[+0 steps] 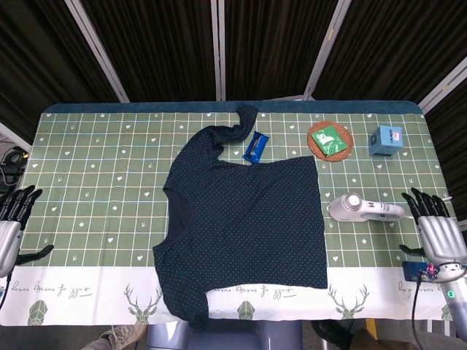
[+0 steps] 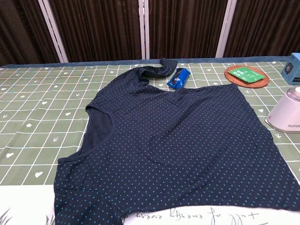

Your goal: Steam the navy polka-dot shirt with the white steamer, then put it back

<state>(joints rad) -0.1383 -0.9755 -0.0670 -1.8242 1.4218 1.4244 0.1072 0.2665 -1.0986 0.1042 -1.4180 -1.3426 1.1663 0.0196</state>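
The navy polka-dot shirt [image 1: 248, 222] [image 2: 173, 150] lies spread flat in the middle of the green checked table, one sleeve bunched toward the far edge. The white steamer [image 1: 363, 208] [image 2: 286, 112] lies on its side just right of the shirt. My right hand [image 1: 436, 235] hovers open at the table's right edge, a short way right of the steamer's handle and apart from it. My left hand [image 1: 13, 222] is open at the left edge, far from the shirt. Neither hand shows in the chest view.
A blue packet [image 1: 255, 146] lies by the shirt's far sleeve. A woven coaster with a green card [image 1: 330, 140] and a light-blue box [image 1: 385, 140] sit at the back right. A small blue object [image 1: 417, 271] lies under my right hand.
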